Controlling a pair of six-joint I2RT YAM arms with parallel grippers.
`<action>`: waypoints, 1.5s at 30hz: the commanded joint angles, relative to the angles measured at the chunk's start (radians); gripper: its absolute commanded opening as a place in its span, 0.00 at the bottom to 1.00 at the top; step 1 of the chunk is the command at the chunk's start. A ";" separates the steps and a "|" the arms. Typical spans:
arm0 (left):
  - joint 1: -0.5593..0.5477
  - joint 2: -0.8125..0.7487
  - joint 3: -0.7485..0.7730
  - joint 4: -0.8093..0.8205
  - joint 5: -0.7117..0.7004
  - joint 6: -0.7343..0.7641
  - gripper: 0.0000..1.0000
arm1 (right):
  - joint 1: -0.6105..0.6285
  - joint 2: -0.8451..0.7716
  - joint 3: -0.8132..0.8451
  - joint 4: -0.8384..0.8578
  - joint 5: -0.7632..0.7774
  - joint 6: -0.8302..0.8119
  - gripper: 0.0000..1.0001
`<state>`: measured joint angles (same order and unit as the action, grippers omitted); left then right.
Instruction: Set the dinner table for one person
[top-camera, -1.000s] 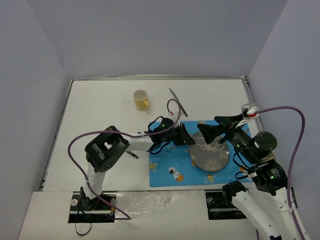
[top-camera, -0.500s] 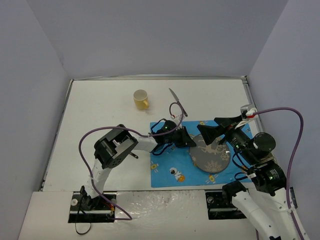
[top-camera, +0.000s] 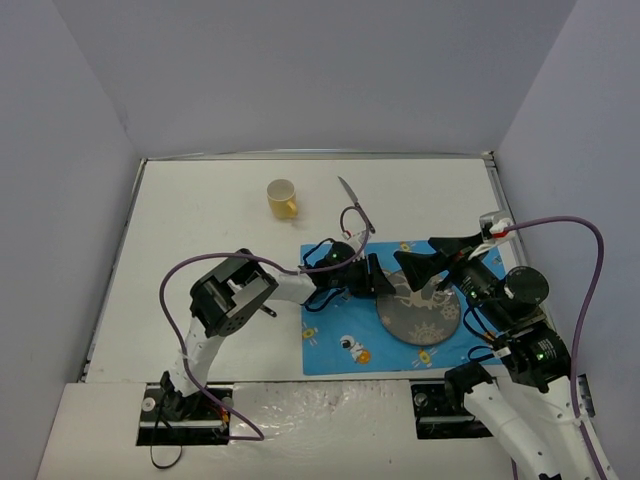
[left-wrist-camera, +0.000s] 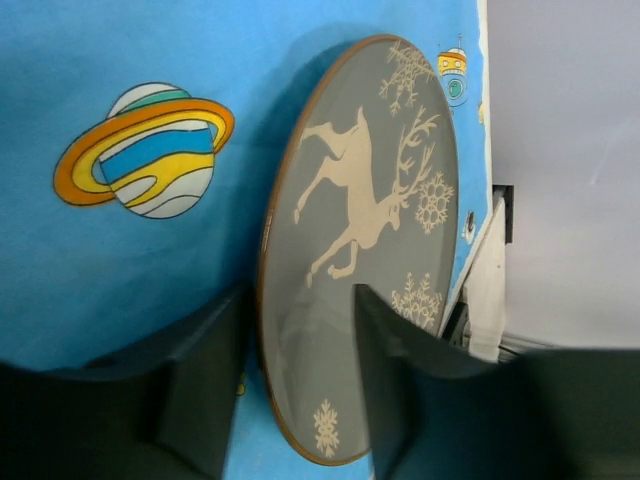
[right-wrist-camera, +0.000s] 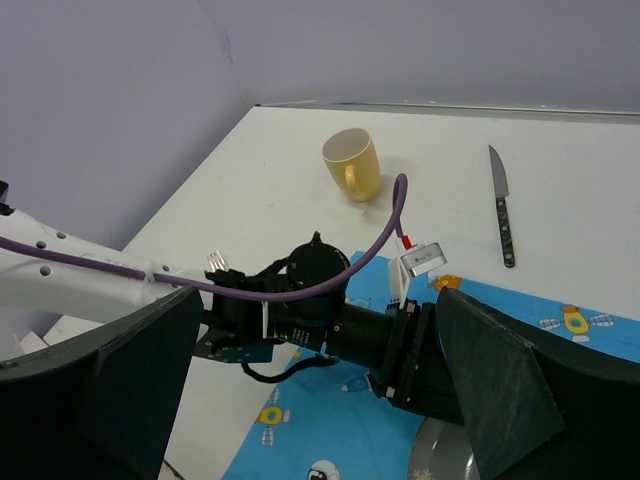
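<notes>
On the dinner table (top-camera: 200, 230): one plate (top-camera: 425, 320), one mug (top-camera: 282, 198), one knife (top-camera: 355, 205), one fork; left jaws parted astride plate, right jaws gaping.

1. L arm (top-camera: 232, 300): based at near edge, elbow bent sharp, forearm stretched out rightward, low.
2. L gripper (top-camera: 385, 280): pointing right, wrist level, fingers (left-wrist-camera: 205, 390) parted partway, not at full spread.
3. R arm (top-camera: 520, 345): raised off its base, wrist angled toward centre-left.
4. R gripper (top-camera: 428, 255): up high, well above L gripper, facing L wrist, fingers (right-wrist-camera: 140, 380) spread wide.
</notes>
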<state>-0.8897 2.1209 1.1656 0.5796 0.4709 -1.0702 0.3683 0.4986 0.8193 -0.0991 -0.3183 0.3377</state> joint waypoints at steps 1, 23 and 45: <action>0.012 -0.084 0.048 -0.049 -0.048 0.083 0.53 | 0.004 -0.001 -0.003 0.065 0.011 -0.013 1.00; 0.252 -0.584 0.194 -1.016 -0.440 0.527 0.97 | 0.004 -0.018 0.009 -0.022 0.237 -0.096 1.00; 0.645 0.025 1.099 -1.413 -0.241 1.066 0.78 | 0.006 0.177 0.000 -0.022 0.116 -0.141 0.99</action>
<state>-0.2540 2.1227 2.1587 -0.7791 0.1913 -0.1060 0.3683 0.6564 0.8112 -0.1876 -0.1797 0.2145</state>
